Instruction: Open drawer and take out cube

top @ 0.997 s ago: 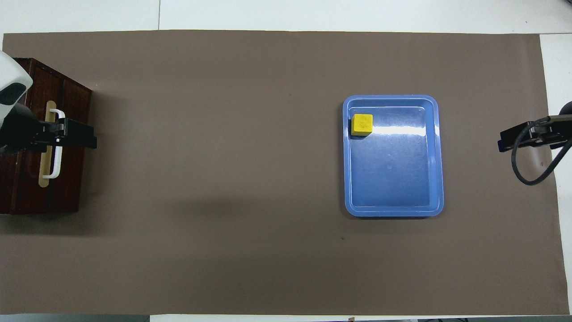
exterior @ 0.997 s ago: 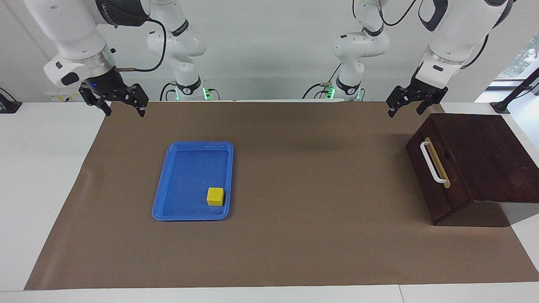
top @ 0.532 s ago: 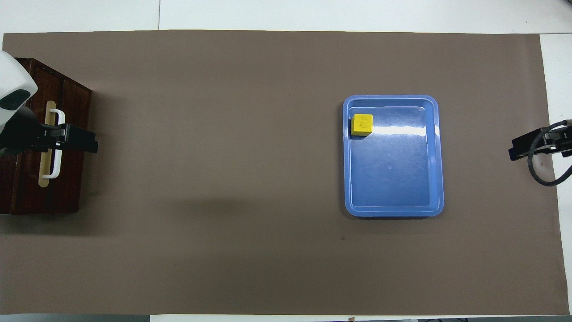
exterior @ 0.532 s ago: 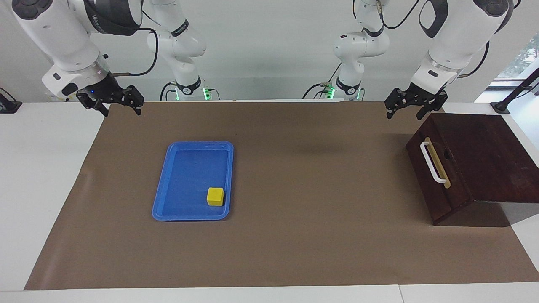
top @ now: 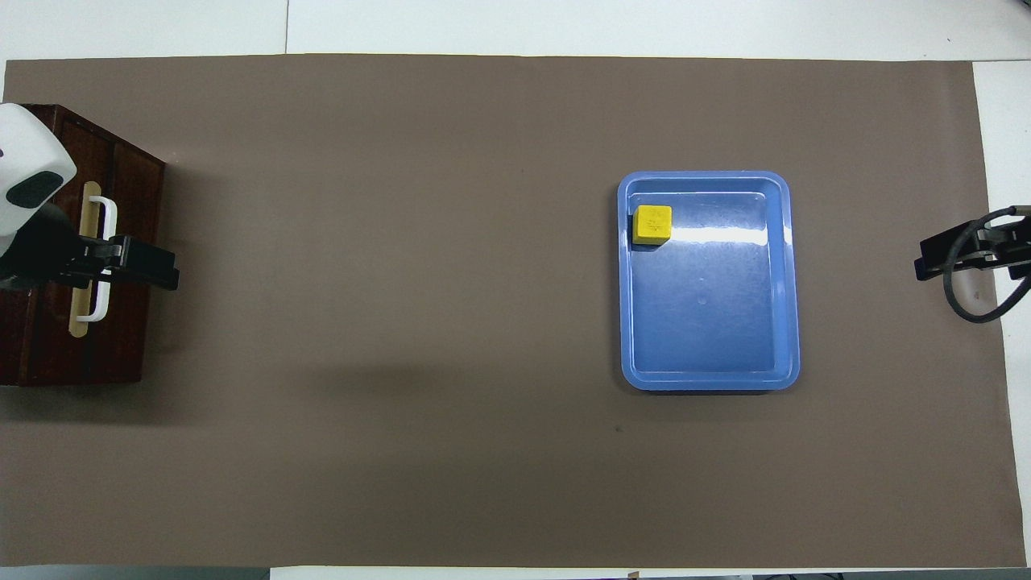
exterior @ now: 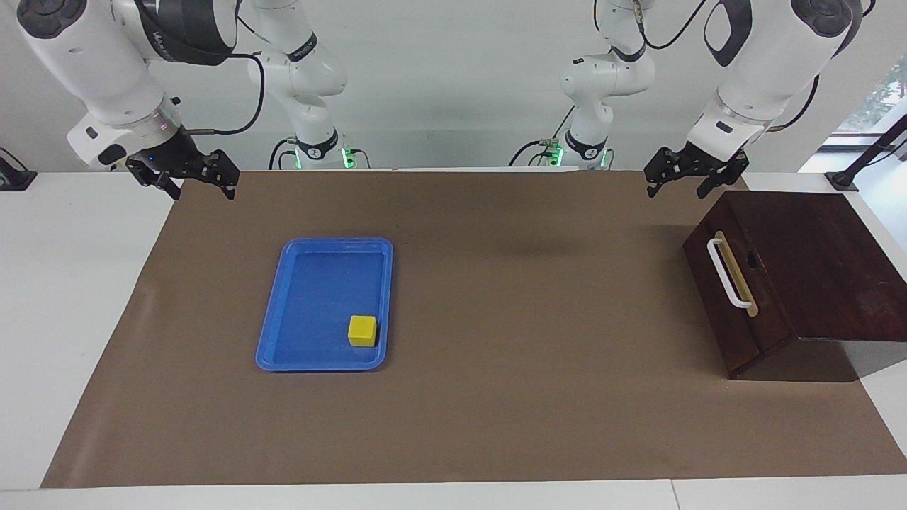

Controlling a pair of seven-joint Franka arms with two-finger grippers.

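One cube (exterior: pixel 362 331), yellow, sits in a corner of the blue tray (exterior: pixel 282 324), on the tray's edge farther from the robots. The drawer (exterior: pixel 730 294) is shut in its dark wooden box (exterior: pixel 815 269) at the left arm's end of the tabletop (exterior: pixel 496 397), well apart from the tray. Nothing lies between tray and box on the brown mat (exterior: pixel 531 297). The left pincer (exterior: pixel 684 181) hangs released above the box's nearer edge, apparently clear of it. The right pincer (exterior: pixel 190 183) hangs released over the mat's edge.
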